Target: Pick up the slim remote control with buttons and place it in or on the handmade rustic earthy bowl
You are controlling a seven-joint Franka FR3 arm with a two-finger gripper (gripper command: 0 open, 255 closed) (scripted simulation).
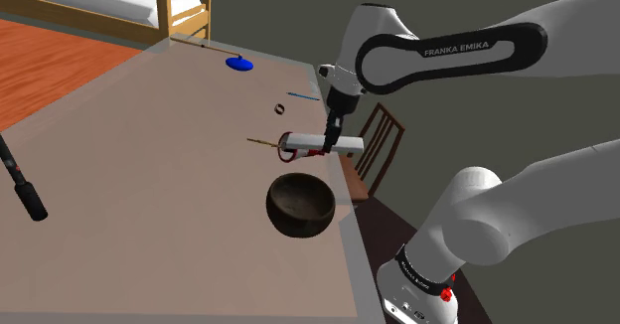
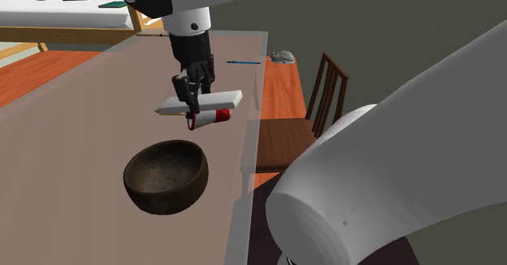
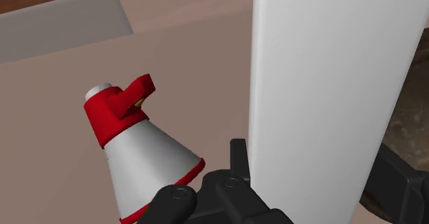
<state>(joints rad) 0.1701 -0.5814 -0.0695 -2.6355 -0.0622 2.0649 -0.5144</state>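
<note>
**Aloft over the worktop: a white remote clasped in the pincer**

A broad, smooth, pale tan worktop [image 1: 149,173] is shown in a room with grey walls and a floor [image 1: 40,64] of orange-brown wooden planks. A wooden-framed bed [image 1: 184,4] is seen beyond the far end, and a dark wooden chair [image 2: 313,101] with a slatted back stands at the worktop's long edge.

The remote [image 2: 215,101] is drawn as a plain white, flat, slim slab with squared ends. It is gripped across its narrow width by the black pincer [image 2: 192,101], whose fingers are pressed against its two long sides. It is held clear of the surface with its long axis roughly level. In the second exterior view it runs from left to right, and its right end points towards the edge by the chair.

Just beneath it, a cone-shaped object [image 3: 141,154] with a white body and a red cap and handle lies on its side on the worktop.

The bowl [image 2: 154,194] is round, deep and dark brown, with a rough, mottled surface. It sits near the remote but apart from it, on the side closer to the robot's stand.
</note>
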